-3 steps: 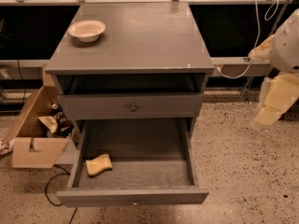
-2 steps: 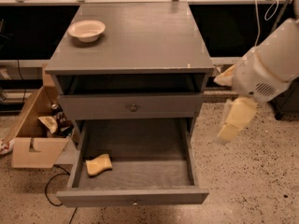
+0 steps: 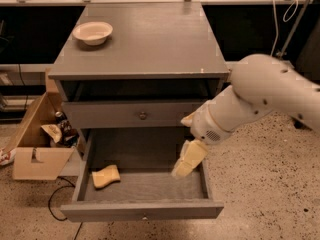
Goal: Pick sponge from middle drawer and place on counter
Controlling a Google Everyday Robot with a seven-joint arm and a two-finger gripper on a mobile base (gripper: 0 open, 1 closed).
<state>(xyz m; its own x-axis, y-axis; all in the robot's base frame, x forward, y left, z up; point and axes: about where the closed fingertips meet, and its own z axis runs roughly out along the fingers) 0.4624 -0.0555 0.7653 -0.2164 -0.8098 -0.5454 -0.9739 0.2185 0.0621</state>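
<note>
- A cardboard box (image 3: 35, 149) stands open on the speckled floor, just beside the cabinet's left side (there is clutter inside it that I cannot make out).
- A cream bowl (image 3: 93, 32) sits on the counter (image 3: 150, 39), near its back left corner.
- The sponge (image 3: 106, 176) lies flat on the floor of the middle drawer (image 3: 150, 186), in the left part near the left wall; the drawer is pulled well out.
- Above it, the closed drawer (image 3: 120, 115) shows only its front panel and round knob.
- The gripper (image 3: 189, 159) hangs over the right part of the open drawer, pointing down and well apart from the sponge (open or closed, I cannot tell).
- The white arm (image 3: 265, 91) reaches in from the right.
</note>
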